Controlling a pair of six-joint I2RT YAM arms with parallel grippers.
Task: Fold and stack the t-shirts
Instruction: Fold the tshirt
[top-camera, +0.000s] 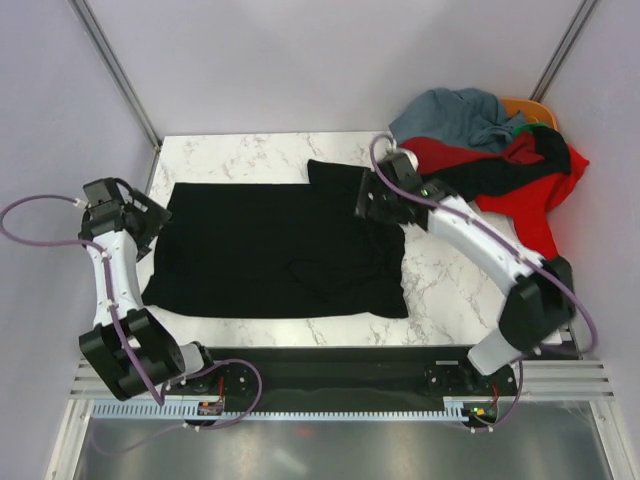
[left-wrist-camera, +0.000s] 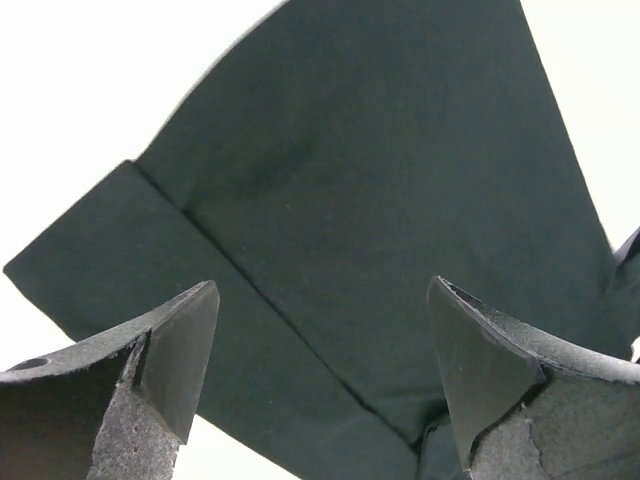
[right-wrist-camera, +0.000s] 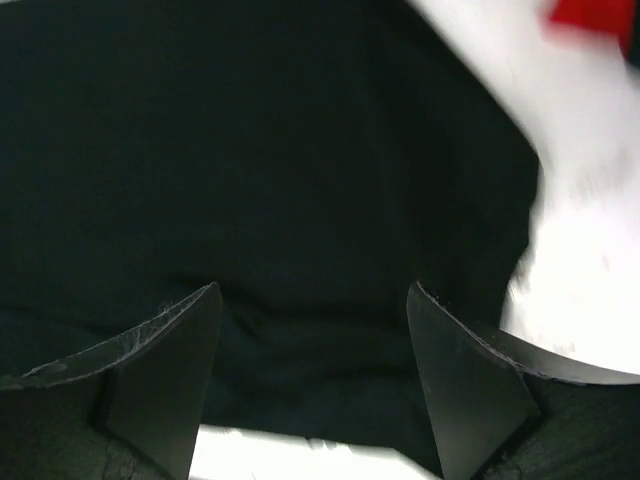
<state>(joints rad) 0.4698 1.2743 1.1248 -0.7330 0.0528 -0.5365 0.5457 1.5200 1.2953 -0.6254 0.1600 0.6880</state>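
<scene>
White marble-patterned table carried a plain black cloth t-shirt, spread flat in its middle. The left gripper stood at the shirt's left edge and the right gripper over its far right part, both with jaws spread wide, pinching nothing. A heap of red, grey-blue, black and green tees lay at the far right corner.

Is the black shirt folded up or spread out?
Mostly spread: the black t-shirt lies flat across the table, one flap lapped over.

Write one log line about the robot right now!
left gripper: open | right gripper: open | black t-shirt: spread on table | other t-shirts: heaped far right
</scene>
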